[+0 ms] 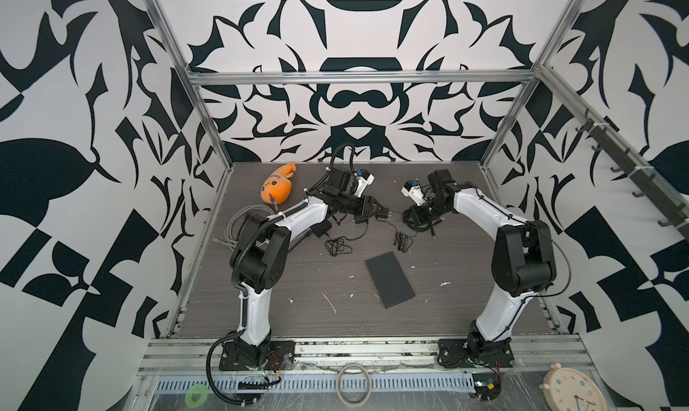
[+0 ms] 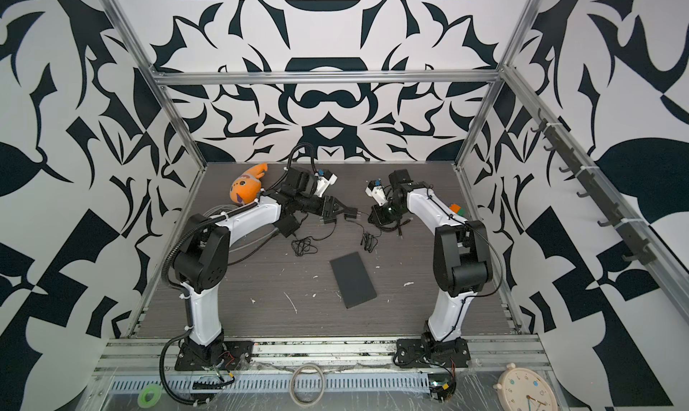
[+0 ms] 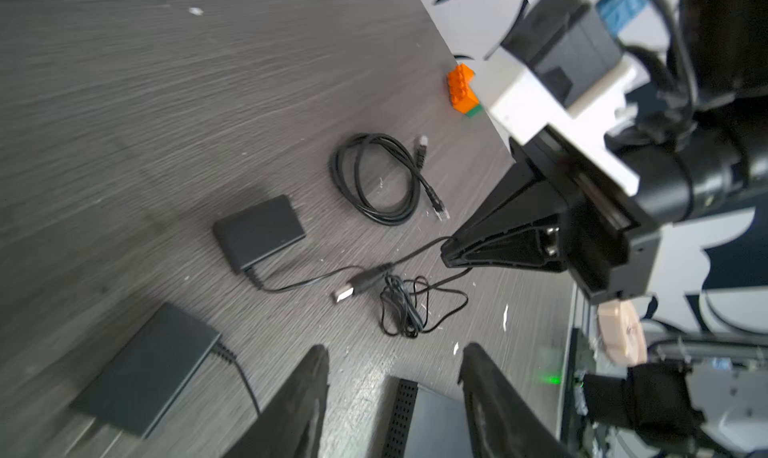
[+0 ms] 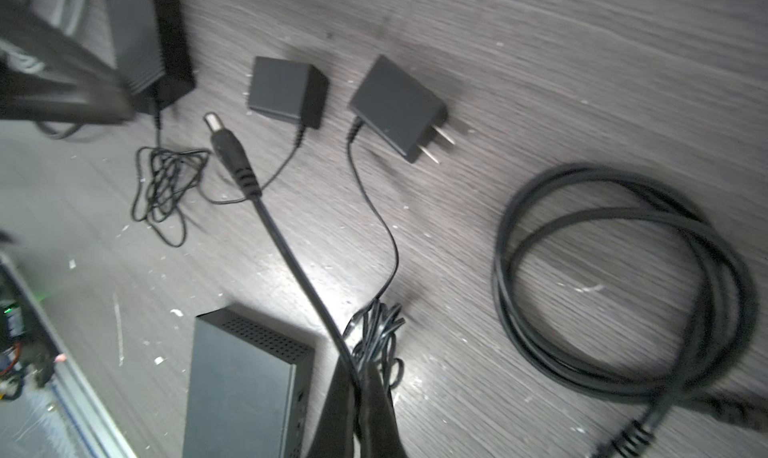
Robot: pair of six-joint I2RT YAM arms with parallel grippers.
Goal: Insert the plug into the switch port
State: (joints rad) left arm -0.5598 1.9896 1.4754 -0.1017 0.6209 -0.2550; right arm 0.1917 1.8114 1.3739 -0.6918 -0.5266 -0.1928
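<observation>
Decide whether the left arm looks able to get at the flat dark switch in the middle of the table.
Probably yes. The left fingers stand apart and empty, and the switch lies flat with nothing on it. Only a thin cable tangle lies between them, which the arm could pass over.

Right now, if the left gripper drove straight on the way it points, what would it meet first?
Likely the barrel plug, held out on the cord pinched in the right gripper; it sits ahead of the open left gripper. A cord bundle lies close by; depth is unclear.
</observation>
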